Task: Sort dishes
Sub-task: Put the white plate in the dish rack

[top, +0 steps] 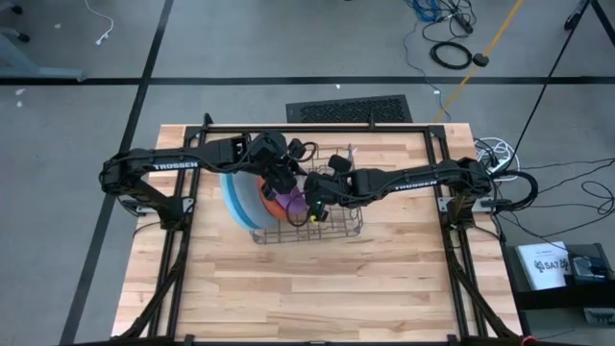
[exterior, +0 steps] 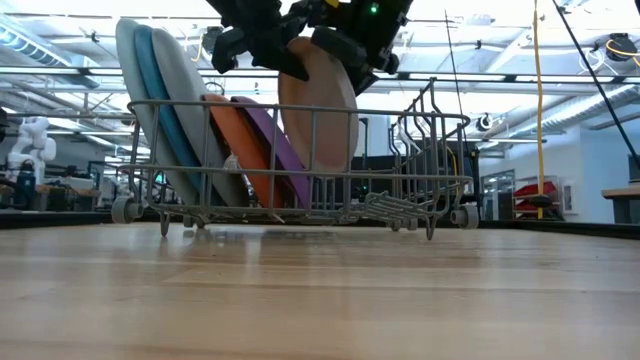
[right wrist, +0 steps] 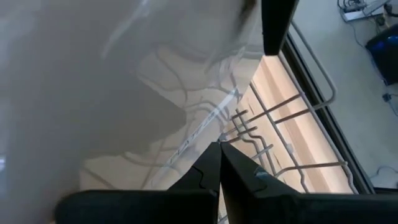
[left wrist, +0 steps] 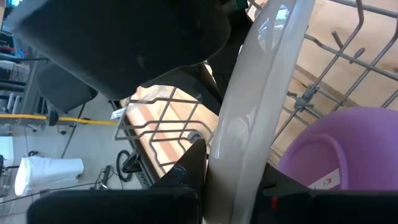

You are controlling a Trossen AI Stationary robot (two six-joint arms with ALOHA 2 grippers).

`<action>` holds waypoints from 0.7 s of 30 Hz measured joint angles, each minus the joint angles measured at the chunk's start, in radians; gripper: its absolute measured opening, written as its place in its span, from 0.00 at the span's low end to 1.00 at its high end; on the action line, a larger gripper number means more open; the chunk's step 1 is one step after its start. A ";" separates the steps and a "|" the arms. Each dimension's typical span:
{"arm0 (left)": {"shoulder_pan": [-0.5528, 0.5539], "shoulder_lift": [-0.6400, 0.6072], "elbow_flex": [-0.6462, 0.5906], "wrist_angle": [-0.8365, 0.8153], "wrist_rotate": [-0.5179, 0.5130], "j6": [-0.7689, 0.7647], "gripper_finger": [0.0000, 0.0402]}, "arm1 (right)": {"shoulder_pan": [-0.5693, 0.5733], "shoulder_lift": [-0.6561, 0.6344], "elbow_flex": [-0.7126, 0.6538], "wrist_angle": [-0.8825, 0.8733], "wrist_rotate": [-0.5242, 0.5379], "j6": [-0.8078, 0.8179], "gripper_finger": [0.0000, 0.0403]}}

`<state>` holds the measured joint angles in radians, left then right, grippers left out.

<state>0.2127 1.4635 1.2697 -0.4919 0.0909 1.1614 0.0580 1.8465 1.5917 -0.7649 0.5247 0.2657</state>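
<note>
A wire dish rack [top: 332, 231] stands mid-table. Three large plates, pale blue [exterior: 128, 80], blue [exterior: 150, 90] and grey [exterior: 190, 110], stand on edge at its left end. The orange plate [exterior: 235, 140] and the purple plate [exterior: 275, 145] lean against them. My left gripper [top: 284, 183] is above the rack, shut on the pale grey plate [exterior: 320, 110], which stands just right of the purple plate [left wrist: 336, 149]. My right gripper [top: 315, 197] is shut, close beside the same plate [right wrist: 93, 93]. My left gripper pinches the pale grey plate's upper rim [left wrist: 227, 149] between its two fingers, one finger [left wrist: 194, 163] on each face. It comes from above, slanting from the table's left. The plate stands on edge, nearly upright, with its lower part inside the rack. My right gripper's shut fingertips [right wrist: 219, 152] stand at the plate's rim. I cannot tell whether they touch it.
The rack's right half [exterior: 420, 150] holds only upright wire prongs. Bare wooden tabletop [top: 317, 288] lies on the near side of the rack. Both arms crowd together over the rack's middle.
</note>
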 joint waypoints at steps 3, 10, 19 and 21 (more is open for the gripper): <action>0.000 0.000 0.000 -0.001 -0.002 -0.021 0.12 | -0.001 0.000 0.000 0.003 0.000 -0.009 0.00; 0.001 0.000 0.000 0.030 0.009 -0.039 0.22 | -0.013 0.002 0.000 0.017 -0.029 -0.030 0.00; 0.001 0.006 0.000 0.044 0.011 -0.038 0.28 | -0.020 0.008 0.000 0.033 -0.040 -0.052 0.00; 0.002 0.008 0.000 0.041 0.011 -0.052 0.28 | -0.022 0.017 0.000 0.033 -0.039 -0.052 0.00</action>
<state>0.2142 1.4716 1.2697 -0.4505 0.1017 1.1090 0.0364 1.8635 1.5917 -0.7322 0.4862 0.2134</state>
